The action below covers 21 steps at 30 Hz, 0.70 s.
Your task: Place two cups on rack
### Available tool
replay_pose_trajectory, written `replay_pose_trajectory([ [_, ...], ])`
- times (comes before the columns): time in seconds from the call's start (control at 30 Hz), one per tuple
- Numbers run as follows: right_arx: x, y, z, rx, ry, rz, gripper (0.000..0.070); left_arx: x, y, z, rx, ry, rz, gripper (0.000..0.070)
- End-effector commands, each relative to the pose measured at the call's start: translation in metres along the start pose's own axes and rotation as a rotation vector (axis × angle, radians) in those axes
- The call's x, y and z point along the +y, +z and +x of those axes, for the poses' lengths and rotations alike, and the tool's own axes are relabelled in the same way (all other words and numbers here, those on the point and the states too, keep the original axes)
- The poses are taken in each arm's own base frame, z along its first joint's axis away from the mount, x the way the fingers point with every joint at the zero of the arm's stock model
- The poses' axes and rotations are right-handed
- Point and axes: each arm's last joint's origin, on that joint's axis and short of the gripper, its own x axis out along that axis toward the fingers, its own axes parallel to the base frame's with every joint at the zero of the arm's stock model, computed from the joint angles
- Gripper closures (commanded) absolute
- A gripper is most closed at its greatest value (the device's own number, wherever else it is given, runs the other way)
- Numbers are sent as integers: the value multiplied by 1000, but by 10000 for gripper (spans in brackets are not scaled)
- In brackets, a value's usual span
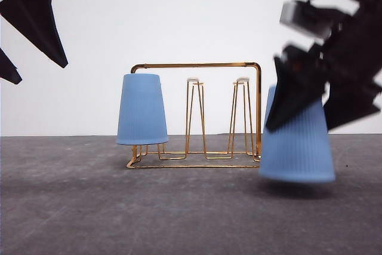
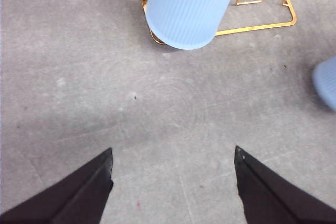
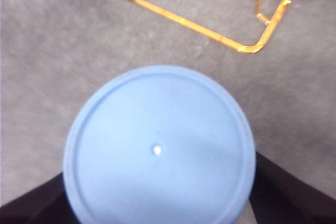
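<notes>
One light-blue cup (image 1: 142,110) is already sitting inverted over a prong at the left end of the gold wire rack (image 1: 197,114). The second cup (image 1: 298,141) is being held upside down by the right gripper (image 1: 310,97), whose jaws are closed on its sides near the base; it is hanging just above the counter (image 1: 179,207), beside the rack's right end and in front of it. The left gripper (image 2: 173,182) is being held spread wide and empty, raised well clear of the counter, with the seated cup lying ahead of it.

Two white-tipped prongs (image 1: 193,80) are standing free. The risk is being judged as follows: the held cup is nearly as tall as the rack, so unless it is lifted high enough, its rim is likely to catch the frame or a prong tip, and the light wire rack could be pushed or tipped, unseating the cup already placed. A mouth lowered off-centre could also leave the cup leaning.
</notes>
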Motion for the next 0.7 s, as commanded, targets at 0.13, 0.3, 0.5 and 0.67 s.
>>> replay_pose_trajectory([
  [0.13,15,49,-36,-66,1,-45,314,-1,3,0,-8,1,1,277],
  [0.3,23,85,-59,-243,-62,-152,314,-1,4,0,-20,15,4,277],
  [0.5,26,107,-64,-408,-79,-200,313,-1,4,0,-23,27,4,277],
  [0.67,21,113,-43,-405,-77,-200,313,-1,5,0,-27,27,4,277],
])
